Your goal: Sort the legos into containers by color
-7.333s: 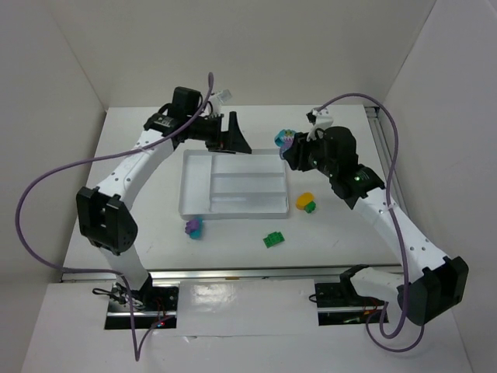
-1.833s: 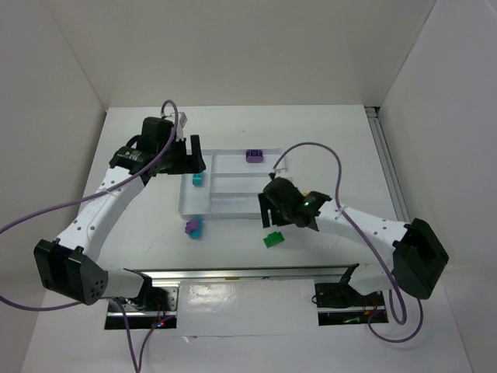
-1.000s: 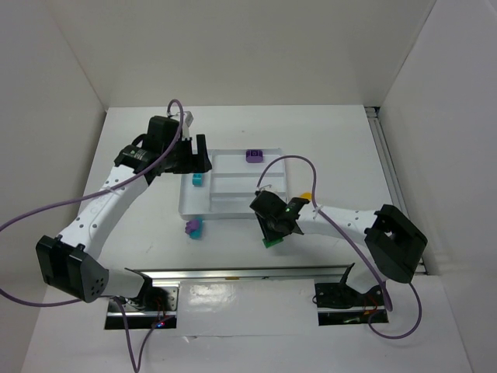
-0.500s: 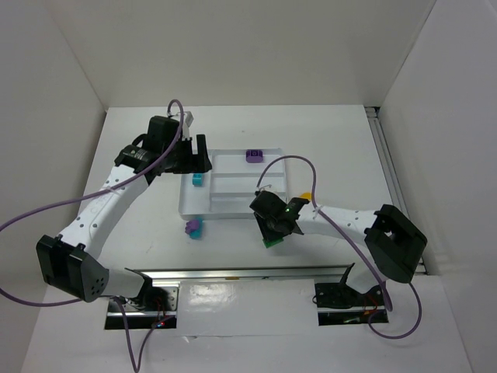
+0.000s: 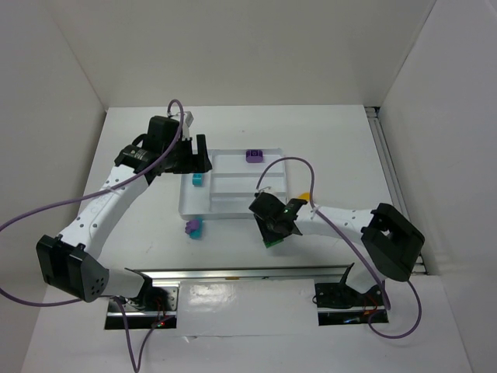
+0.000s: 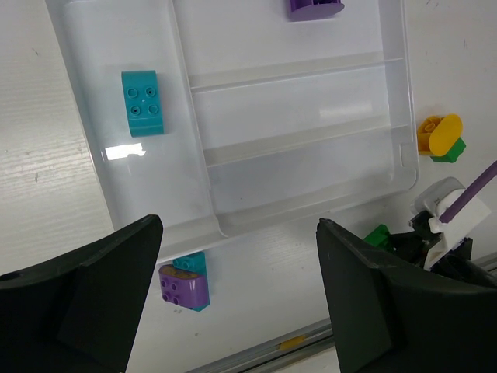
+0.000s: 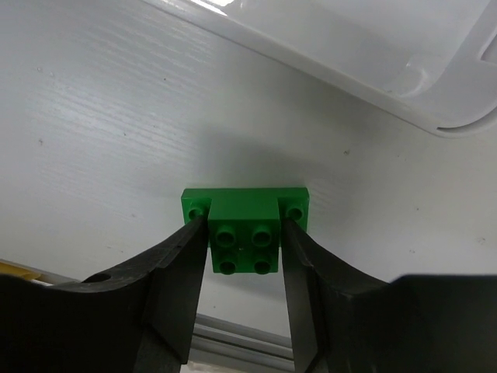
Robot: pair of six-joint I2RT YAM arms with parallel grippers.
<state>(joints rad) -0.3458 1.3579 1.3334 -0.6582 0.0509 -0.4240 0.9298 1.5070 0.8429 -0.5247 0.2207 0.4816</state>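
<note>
green lego (image 7: 245, 203): flat on the bench (image 7: 93, 116), just outside the near wall of the tray (image 6: 287, 109), not yet in any compartment
right jaws: clenched on the green lego, one pad on each side of its raised upper block; the wider base plate sticks out beyond both pads
step, my read: grasp made, lift and carry to a bare strip comes next
tray contents: teal lego (image 6: 142, 102) in the long section, purple lego (image 6: 314, 8) in the far strip; middle and near strips bare
left on bench: purple-and-teal stack (image 6: 185, 281) by the tray's near-left corner, orange-yellow and green cluster (image 6: 439, 136) off its right side
left jaws: released, spread wide, hanging over the tray's left end, holding nothing
risk 1: grip sits only on the small upper block, so the brick could twist or slip out on the lift
risk 2: the tray wall is right beside the pick, so a low carry could catch the rim and shove the tray
risk 3: strips are narrow with low dividers, so an off-centre release could bounce it into the purple strip
</note>
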